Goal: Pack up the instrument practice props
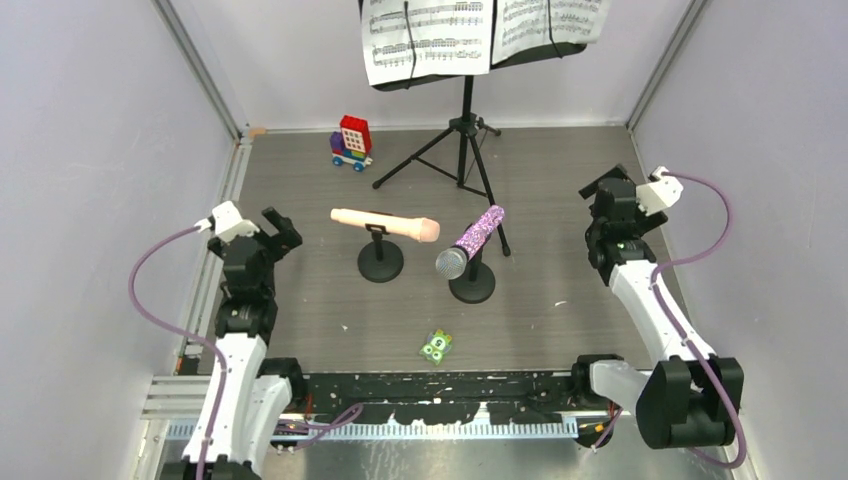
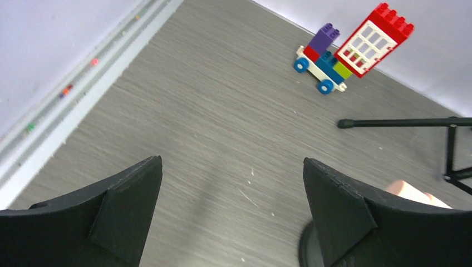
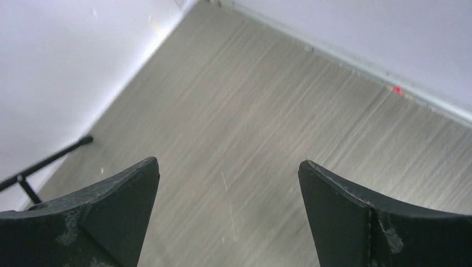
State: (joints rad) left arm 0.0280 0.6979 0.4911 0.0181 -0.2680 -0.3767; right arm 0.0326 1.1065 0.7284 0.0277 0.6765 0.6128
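A black music desk (image 1: 400,82) on tripod legs (image 1: 463,150) stands at the back, holding white sheet-music pages (image 1: 430,35). A pink microphone (image 1: 385,224) lies across a short black round-based mount (image 1: 381,266). A purple-glitter microphone (image 1: 472,240) rests on a second mount (image 1: 472,286). My left gripper (image 1: 281,229) is open and empty at the left, apart from the pink microphone. In the left wrist view its gripper (image 2: 232,172) frames bare floor, with the pink microphone's end (image 2: 414,193) at the right. My right gripper (image 1: 607,188) is open and empty at the right; the right wrist view (image 3: 228,169) shows bare floor.
A red-blue toy brick vehicle (image 1: 351,143) stands at the back left, also in the left wrist view (image 2: 350,53). A small green square piece (image 1: 436,346) lies near the front edge. Grey walls close in the left, right and back sides.
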